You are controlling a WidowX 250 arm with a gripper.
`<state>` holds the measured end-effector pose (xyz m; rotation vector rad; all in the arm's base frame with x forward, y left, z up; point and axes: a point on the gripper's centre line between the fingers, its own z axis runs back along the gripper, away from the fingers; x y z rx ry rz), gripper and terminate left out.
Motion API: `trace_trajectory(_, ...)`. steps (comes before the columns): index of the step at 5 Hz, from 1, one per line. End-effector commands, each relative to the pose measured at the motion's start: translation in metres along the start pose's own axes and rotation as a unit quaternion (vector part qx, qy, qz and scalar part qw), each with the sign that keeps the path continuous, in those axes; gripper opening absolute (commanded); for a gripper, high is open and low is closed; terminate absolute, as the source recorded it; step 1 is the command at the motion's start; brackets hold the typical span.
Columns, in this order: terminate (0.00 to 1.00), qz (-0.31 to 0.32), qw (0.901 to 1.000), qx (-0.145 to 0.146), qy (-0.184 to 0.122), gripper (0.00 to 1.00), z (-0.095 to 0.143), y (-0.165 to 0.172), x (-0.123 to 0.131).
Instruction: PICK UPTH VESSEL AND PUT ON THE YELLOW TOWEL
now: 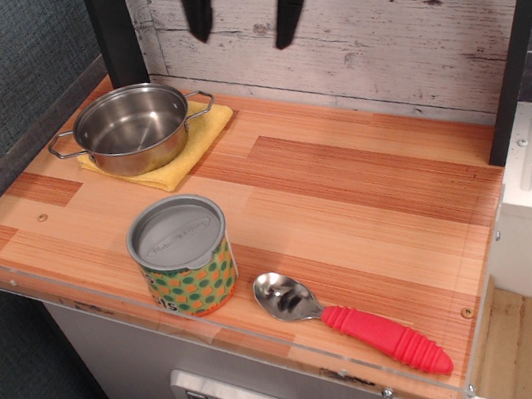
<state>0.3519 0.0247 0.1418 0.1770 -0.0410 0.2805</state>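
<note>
The vessel (131, 128), a small shiny steel pot with two wire loop handles, sits upright on the yellow towel (183, 154) at the back left of the wooden counter. My gripper (243, 21) hangs high at the top of the view, up and to the right of the pot and well apart from it. Its two black fingers are spread wide and hold nothing.
A green-and-orange patterned can (184, 256) with a grey lid stands near the front edge. A metal spoon with a red handle (351, 321) lies to its right. A white plank wall (391, 28) backs the counter, with dark posts at both sides.
</note>
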Motion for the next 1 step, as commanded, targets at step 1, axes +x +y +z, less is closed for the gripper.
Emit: trace_trajectory(1, 1.00, 0.002, 0.9990, -0.031, -0.033, 1.00, 0.0300, -0.0179, -0.0093)
